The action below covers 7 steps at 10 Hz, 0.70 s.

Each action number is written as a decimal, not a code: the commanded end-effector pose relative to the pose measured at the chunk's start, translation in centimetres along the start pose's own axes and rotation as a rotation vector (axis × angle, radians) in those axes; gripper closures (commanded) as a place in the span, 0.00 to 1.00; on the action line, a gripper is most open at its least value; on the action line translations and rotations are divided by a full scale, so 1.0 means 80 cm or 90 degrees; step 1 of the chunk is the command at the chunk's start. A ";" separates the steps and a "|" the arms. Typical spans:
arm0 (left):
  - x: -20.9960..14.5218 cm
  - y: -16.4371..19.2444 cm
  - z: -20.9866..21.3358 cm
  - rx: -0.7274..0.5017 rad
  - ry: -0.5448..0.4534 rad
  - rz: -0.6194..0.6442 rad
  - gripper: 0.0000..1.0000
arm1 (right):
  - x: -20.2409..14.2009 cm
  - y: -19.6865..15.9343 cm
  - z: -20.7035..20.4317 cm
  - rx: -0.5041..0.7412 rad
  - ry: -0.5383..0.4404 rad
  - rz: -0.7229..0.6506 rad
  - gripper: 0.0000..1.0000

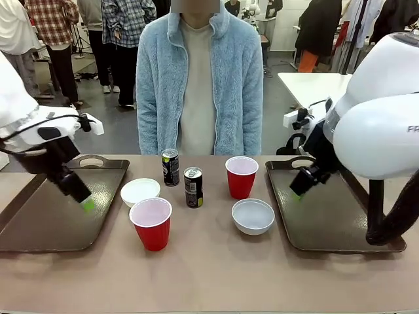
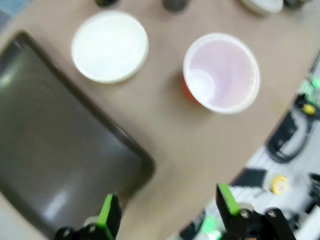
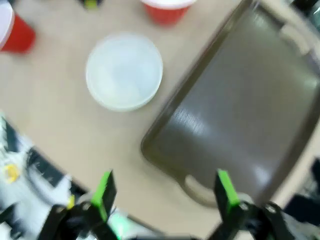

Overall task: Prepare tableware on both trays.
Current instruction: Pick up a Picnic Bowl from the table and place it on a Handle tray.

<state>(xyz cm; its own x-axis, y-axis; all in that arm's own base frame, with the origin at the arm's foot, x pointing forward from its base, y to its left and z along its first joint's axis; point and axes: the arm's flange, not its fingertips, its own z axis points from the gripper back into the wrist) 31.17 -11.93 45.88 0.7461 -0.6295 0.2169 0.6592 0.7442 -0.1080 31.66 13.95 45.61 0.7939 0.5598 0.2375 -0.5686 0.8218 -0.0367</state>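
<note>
Two dark brown trays lie on the table, the left tray and the right tray, both bare. Between them stand two red cups, two white bowls and two dark cans. My left gripper hangs open over the left tray's right part. In the left wrist view its fingers frame mostly bare tabletop beside the tray, with a bowl and a cup beyond. My right gripper is open above the right tray's left edge, near the bowl.
A person in a light blue fleece stands at the far side of the table, hands out of sight. Another white table and several people are in the background. Bare tabletop runs along the near edge.
</note>
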 end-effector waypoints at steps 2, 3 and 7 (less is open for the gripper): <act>-0.063 -0.011 -0.024 0.051 -0.031 0.046 0.00 | -0.125 0.009 -0.080 -0.034 0.024 -0.041 0.00; -0.011 -0.004 0.009 -0.010 0.015 0.006 0.00 | -0.012 0.001 -0.003 0.026 0.040 -0.015 0.00; -0.012 0.052 0.032 -0.172 -0.086 0.081 0.00 | -0.018 -0.077 -0.004 0.246 -0.019 -0.086 0.00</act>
<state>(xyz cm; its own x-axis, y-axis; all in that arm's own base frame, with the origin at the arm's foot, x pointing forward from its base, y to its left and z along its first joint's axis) 31.46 -9.29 47.28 0.7994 -0.5443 0.2544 0.5979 0.7623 -0.2479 32.36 10.68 44.97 0.8505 0.4830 0.2083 -0.5176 0.8389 0.1682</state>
